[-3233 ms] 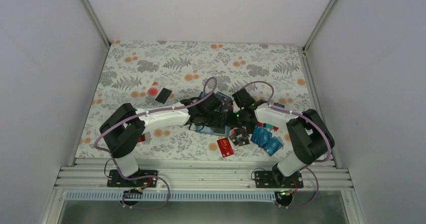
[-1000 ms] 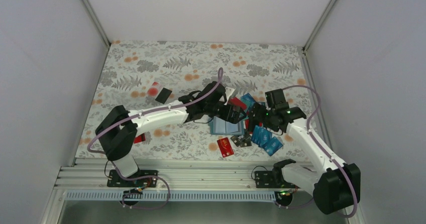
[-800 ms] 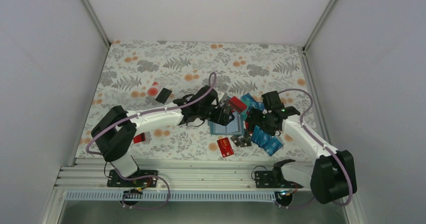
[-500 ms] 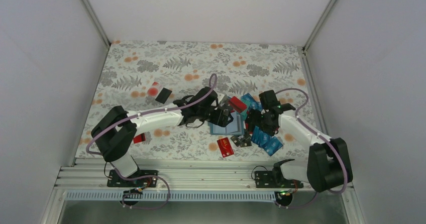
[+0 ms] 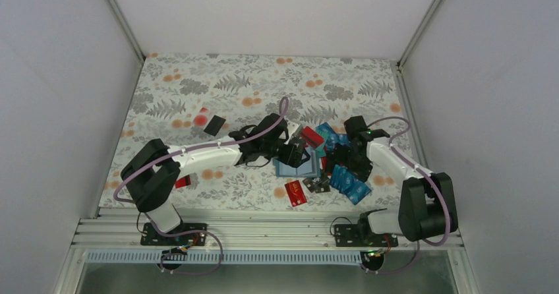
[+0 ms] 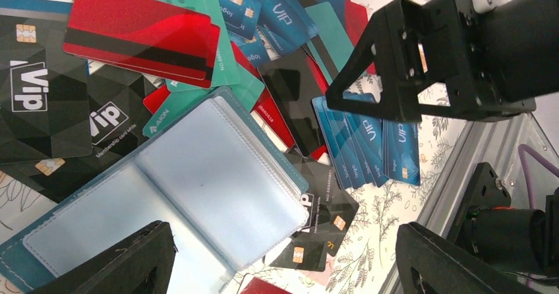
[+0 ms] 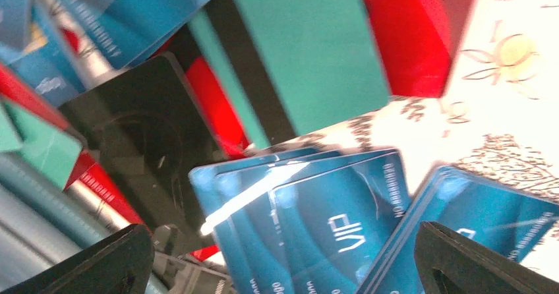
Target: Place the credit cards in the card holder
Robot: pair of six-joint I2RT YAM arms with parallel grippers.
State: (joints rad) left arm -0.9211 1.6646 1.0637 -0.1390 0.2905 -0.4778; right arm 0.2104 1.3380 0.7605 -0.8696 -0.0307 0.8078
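Card holder (image 6: 198,188) lies opened flat, pale sleeves up, mid-table (image 5: 198,89). Credit cards (image 6: 366,146) are heaped around its far and right sides, some tucked under its edge. Left gripper (image 6: 280,258) is spread wide over the holder, empty. Right gripper (image 7: 283,261) is spread too, empty, over a blue fan of cards. Cards look thin, stiff and slick, lying flat and overlapped, so probably hard to pinch. Take the top one by an overhanging edge. Holder looks soft and may slide, so pin a corner.

The top view looks down from behind over the whole tabletop (image 5: 198,89); the left wrist view shows the card holder and the cards around it, and the right one sits close above the fanned blue cards (image 6: 366,142) ahead of its fingers (image 6: 112,267).
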